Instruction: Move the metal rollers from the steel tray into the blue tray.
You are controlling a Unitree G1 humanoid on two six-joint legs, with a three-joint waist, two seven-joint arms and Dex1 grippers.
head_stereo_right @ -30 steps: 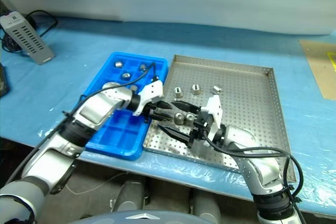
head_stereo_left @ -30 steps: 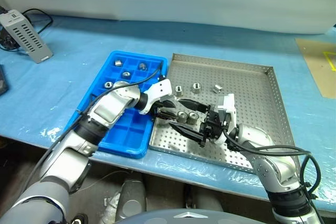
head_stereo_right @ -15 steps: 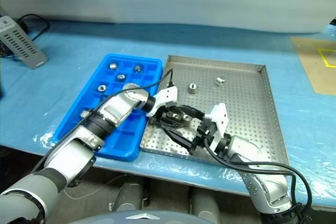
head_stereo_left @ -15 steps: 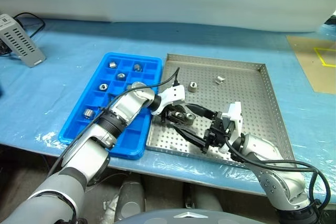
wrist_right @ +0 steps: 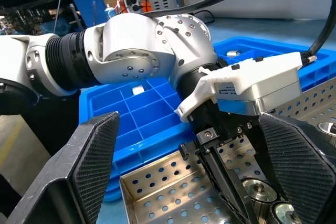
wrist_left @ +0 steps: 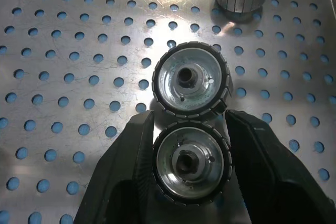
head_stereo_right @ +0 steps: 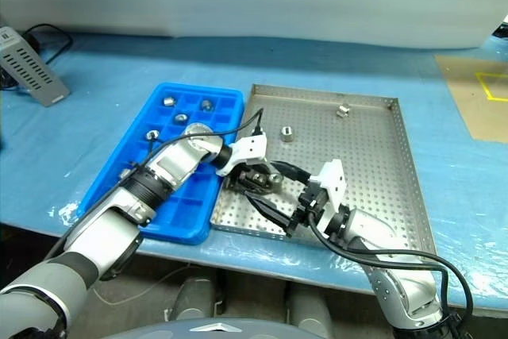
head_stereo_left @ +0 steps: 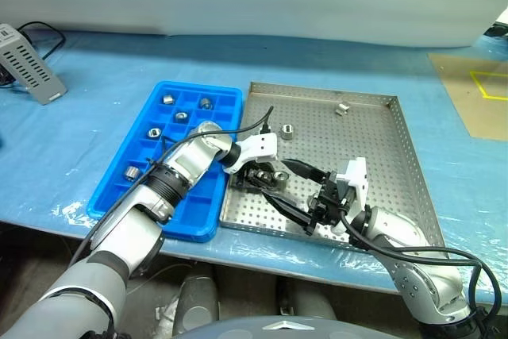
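We have our left gripper (wrist_left: 190,169) closed on one metal roller (wrist_left: 190,163), hole upward, near the steel tray's (head_stereo_left: 401,156) rim beside the blue tray (head_stereo_left: 190,196), its twin (wrist_left: 191,81) touching just beyond, while our right gripper's (wrist_right: 184,182) fingers stand wide.

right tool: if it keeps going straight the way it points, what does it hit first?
Most likely the left tool and its wrist, which sit directly ahead between the open right fingers, closed on a roller in the steel tray. Depth is unclear, but nothing shows nearer in that line.
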